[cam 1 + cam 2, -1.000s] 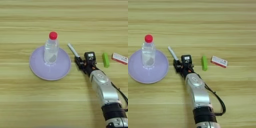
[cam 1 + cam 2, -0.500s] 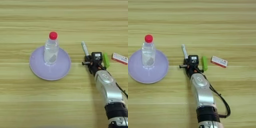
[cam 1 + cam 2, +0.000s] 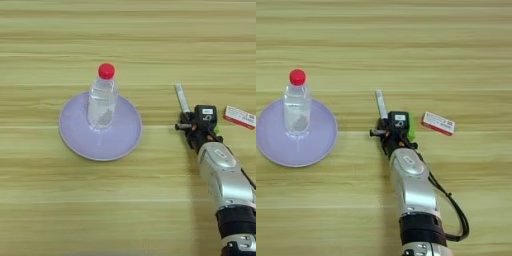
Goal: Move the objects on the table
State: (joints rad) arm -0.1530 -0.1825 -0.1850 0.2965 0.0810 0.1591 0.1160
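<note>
A clear plastic bottle (image 3: 102, 97) with a red cap stands upright on the round lilac plate (image 3: 80, 142) at the left. To its right, my right gripper (image 3: 188, 123) is shut on the lower end of the white marker (image 3: 181, 99), whose white barrel points away toward the far side of the table (image 3: 150, 40). The small green block (image 3: 412, 132) shows only as a sliver behind the gripper's right side. Just beyond it, the red-and-white flat packet (image 3: 438, 123) lies apart from the gripper.
My silver forearm (image 3: 411, 185) comes in from the bottom edge and lies over the table's near right part. A black cable (image 3: 456, 220) loops beside it.
My gripper has carried the marker to the right, away from the plate and closer to the green block. The marker now points more straight away. Bottle, plate and packet have kept their places.
</note>
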